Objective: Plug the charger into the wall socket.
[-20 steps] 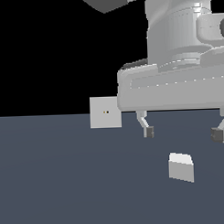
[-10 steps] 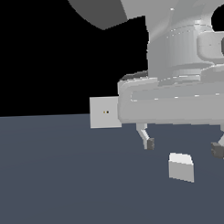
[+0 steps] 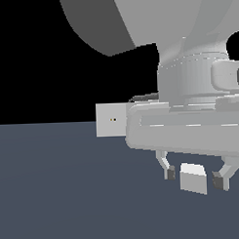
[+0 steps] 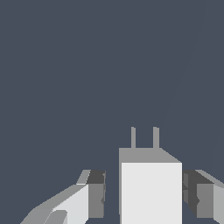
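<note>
Gripper lowered around the charger since the earlier frame

The gripper is partly closed, the charger lying on the floor between its fingers, untouched. The fingers should be closed evenly on its flanks, prongs kept level, before carriage to the wall socket, well beyond.

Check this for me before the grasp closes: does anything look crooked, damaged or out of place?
Nothing stands out. The charger sits squarely between the gripper fingers, a gap showing on each side, its two prongs straight. The wall socket stands upright, apart from the charger, toward the exterior view's left.
</note>
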Controlling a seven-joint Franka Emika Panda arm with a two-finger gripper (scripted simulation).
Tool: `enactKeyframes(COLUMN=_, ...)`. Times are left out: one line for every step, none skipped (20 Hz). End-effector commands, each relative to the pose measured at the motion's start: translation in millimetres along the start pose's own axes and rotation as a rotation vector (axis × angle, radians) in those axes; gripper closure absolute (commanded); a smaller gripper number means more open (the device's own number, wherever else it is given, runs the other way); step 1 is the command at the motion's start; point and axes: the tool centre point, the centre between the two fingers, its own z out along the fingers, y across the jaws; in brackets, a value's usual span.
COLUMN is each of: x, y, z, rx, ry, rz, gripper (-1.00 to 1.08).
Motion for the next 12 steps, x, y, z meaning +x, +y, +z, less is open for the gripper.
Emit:
enactKeyframes(x=0.4, y=-0.2, z=0.6, rx=0.000, ry=0.001, rz=0.000, gripper=1.08)
enactKeyframes(x=0.4, y=-0.2, z=0.6, rx=0.000, ry=0.001, rz=0.000, gripper=1.08)
enactKeyframes(x=0.4, y=-0.2, z=0.6, rx=0.000, ry=0.001, rz=0.000, gripper=1.08)
enactKeyframes(x=0.4, y=-0.2, z=0.6, rx=0.000, ry=0.001, rz=0.000, gripper=1.08)
enactKeyframes(x=0.4, y=-0.2, z=0.6, rx=0.000, ry=0.001, rz=0.000, gripper=1.08)
enactKeyframes(x=0.4, y=-0.2, z=0.6, rx=0.000, ry=0.001, rz=0.000, gripper=1.08)
enactKeyframes(x=0.4, y=-0.2, z=0.6, rx=0.000, ry=0.001, rz=0.000, gripper=1.08)
enactKeyframes(x=0.4, y=-0.2, z=0.6, rx=0.000, ry=0.001, rz=0.000, gripper=1.08)
enactKeyframes(x=0.4, y=-0.2, z=0.6, rx=0.000, ry=0.001, rz=0.000, gripper=1.08)
enactKeyframes(x=0.2, y=-0.2, z=0.3, rx=0.001, ry=0.001, rz=0.000, gripper=1.08)
enactKeyframes(x=0.4, y=-0.5, z=0.2, rx=0.001, ry=0.001, rz=-0.001, gripper=1.08)
enactKeyframes(x=0.8, y=-1.3, z=-0.3, rx=0.001, ry=0.001, rz=-0.003, gripper=1.08)
